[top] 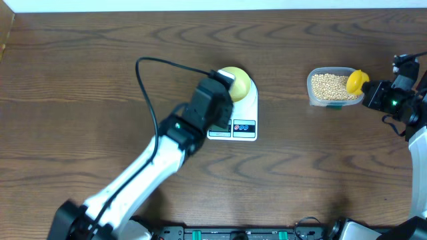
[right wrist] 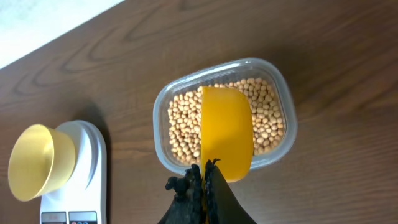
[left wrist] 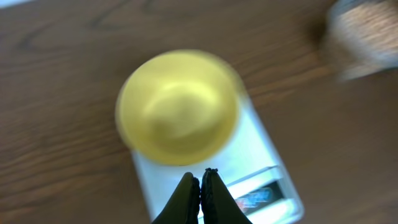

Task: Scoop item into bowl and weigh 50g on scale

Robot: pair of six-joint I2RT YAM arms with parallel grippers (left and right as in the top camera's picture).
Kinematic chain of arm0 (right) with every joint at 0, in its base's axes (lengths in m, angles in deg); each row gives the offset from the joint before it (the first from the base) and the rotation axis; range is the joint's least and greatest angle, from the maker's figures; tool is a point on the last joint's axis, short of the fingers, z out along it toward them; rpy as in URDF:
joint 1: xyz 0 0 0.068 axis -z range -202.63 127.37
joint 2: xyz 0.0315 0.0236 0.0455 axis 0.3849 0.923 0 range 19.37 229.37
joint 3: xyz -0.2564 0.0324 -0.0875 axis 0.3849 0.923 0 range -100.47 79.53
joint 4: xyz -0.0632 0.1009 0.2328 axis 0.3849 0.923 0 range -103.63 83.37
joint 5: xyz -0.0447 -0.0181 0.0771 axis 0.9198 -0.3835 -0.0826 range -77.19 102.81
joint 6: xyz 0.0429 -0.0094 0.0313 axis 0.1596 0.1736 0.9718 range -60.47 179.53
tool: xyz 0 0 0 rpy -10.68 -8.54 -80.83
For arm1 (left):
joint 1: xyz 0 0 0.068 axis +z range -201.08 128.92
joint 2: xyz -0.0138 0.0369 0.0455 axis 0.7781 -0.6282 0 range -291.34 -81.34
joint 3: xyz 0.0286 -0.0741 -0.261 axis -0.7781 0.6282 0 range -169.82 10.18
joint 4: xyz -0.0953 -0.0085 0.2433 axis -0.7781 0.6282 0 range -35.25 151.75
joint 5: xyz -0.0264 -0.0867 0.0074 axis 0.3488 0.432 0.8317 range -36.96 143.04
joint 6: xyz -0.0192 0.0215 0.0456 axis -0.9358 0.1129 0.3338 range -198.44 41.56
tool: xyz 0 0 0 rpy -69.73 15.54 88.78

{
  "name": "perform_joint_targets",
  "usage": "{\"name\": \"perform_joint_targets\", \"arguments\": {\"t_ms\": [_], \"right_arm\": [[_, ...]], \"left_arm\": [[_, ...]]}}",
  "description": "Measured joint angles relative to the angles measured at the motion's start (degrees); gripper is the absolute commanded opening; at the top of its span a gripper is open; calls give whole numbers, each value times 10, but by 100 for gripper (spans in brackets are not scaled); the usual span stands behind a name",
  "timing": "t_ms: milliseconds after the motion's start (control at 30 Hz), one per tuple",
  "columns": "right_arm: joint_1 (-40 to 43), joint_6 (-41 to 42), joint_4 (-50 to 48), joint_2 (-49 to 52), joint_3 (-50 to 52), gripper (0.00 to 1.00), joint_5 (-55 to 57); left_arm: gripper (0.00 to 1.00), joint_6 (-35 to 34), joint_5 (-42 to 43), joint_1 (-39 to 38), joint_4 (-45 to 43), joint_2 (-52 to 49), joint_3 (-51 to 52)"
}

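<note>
White left arm (top: 140,172), black joints (top: 177,130), looping black cable (top: 138,70).

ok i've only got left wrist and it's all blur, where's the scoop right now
observer: the yellow scoop is in the right gripper, over the clear tub.
operator: beans in that tub or is it empty
observer: plenty. The beans cover the tub's floor on both sides of the scoop.
operator: and how's my arm sitting over the scale
observer: from overhead, the left gripper and its wrist hide the left part of the scale. The bowl sits at the scale's far end.
</note>
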Motion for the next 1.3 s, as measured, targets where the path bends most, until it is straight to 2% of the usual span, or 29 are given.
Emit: {"name": "perform_joint_targets", "arguments": {"t_ms": [133,233,333,533,733,1300], "right_arm": [[-1,-4,9,0,0,1,-2],[-4,-5,12,0,0,1,-4],[-5,-5,16,0,0,1,-8],[-5,-5,18,0,0,1,-9],[-6,-5,20,0,0,1,-10],[-7,-5,18,0,0,1,-9]], "left_arm": [[7,-27,0,-44,52,31,-1],[7,-31,0,-56,104,19,-1],[7,-23,0,-61,120,-5,-1],[7,35,0,-63,112,-53,-1],[8,78,0,-63,68,-114,-1],[8,99,0,-63,12,-172,-1]]}}
